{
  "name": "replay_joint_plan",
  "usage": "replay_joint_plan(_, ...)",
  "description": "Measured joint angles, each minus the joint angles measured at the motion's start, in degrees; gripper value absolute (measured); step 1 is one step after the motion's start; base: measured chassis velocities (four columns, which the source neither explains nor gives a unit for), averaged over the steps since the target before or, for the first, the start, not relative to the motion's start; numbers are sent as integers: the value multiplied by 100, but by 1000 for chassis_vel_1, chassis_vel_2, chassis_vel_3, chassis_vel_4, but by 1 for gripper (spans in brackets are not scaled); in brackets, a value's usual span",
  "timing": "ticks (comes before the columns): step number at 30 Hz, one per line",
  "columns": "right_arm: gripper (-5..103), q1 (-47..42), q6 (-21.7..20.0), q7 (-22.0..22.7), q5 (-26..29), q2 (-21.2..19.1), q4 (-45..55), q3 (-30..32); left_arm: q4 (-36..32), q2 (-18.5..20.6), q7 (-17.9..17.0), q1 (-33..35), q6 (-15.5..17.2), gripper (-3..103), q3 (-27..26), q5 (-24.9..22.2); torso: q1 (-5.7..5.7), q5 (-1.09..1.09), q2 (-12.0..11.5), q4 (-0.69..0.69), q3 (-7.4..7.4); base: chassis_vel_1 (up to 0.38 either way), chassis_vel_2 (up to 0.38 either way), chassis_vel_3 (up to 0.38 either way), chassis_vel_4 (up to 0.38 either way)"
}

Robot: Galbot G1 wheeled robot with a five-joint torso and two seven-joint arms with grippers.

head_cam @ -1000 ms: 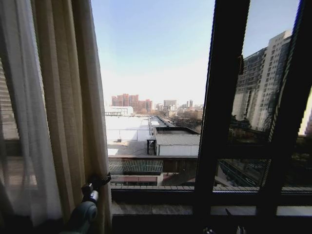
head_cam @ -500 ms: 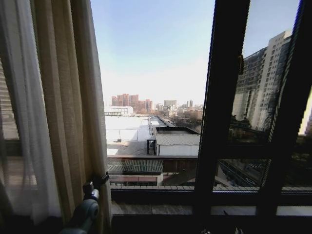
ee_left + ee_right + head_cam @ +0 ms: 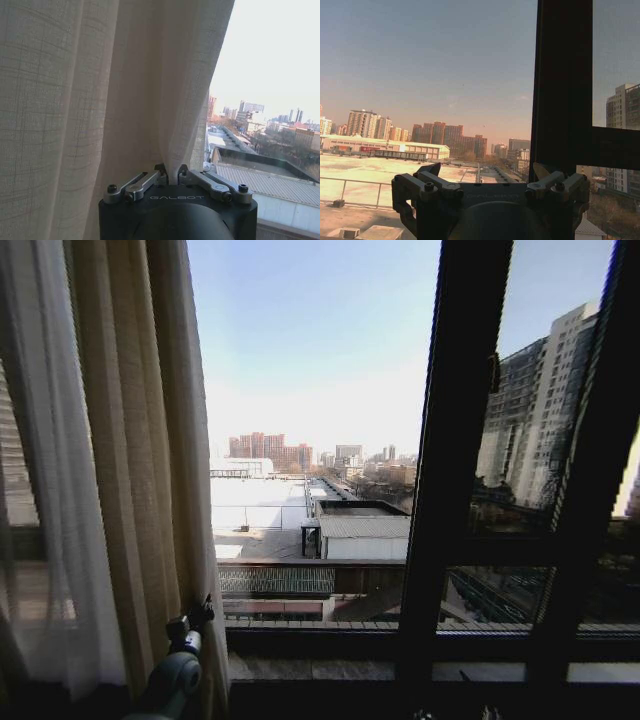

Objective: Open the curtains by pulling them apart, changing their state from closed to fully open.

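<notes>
Curtains (image 3: 130, 460) in left gripper (image 3: 171, 172); bunched leftward

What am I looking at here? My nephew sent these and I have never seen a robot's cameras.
These are three cameras on one wheeled robot with two arms, facing a window. The head view looks forward: the cream curtain hangs bunched at the left, the dark window frame stands at the right, and the city lies beyond. The left end effector, low down, pinches the curtain's edge. The left wrist view looks along that arm and shows its fingers closed on the fabric. The right wrist view shows the right end effector open, holding nothing, pointed at the glass beside the frame.
</notes>
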Motion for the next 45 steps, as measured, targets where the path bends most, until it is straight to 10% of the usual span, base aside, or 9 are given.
replay_joint_plan(45, 100, 152, 99, -59, 481, -190, -21, 60, -76, 38, 298, 223, -7, 0, -206, 32, 0, 0, 0, 0, 0, 0, 0, 0, 0)
